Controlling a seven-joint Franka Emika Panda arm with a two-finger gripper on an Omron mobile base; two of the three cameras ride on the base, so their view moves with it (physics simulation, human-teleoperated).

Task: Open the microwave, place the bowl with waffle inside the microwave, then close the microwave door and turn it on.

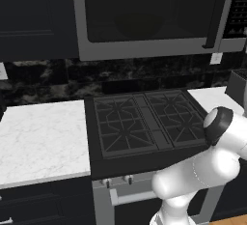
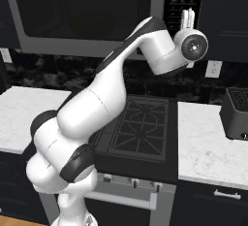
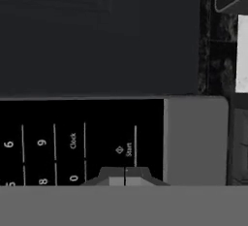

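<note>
Grey steel-framed boxy microwave (image 1: pixel 154 16) hangs above the black grated stove (image 1: pixel 144 122), its dark-glass door (image 1: pixel 149 9) shut w/ faint round bowl shape (image 1: pixel 137 25) behind the glass. Gripper (image 3: pixel 125 179), tips pressed together, sits at the glossy black button panel (image 3: pixel 77 142), by "Start" key (image 3: pixel 128 150). Looks like last step; next: short straight push.

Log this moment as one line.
phase: turn on | microwave door: closed | claw: shut, at Start key | bowl: inside
</note>
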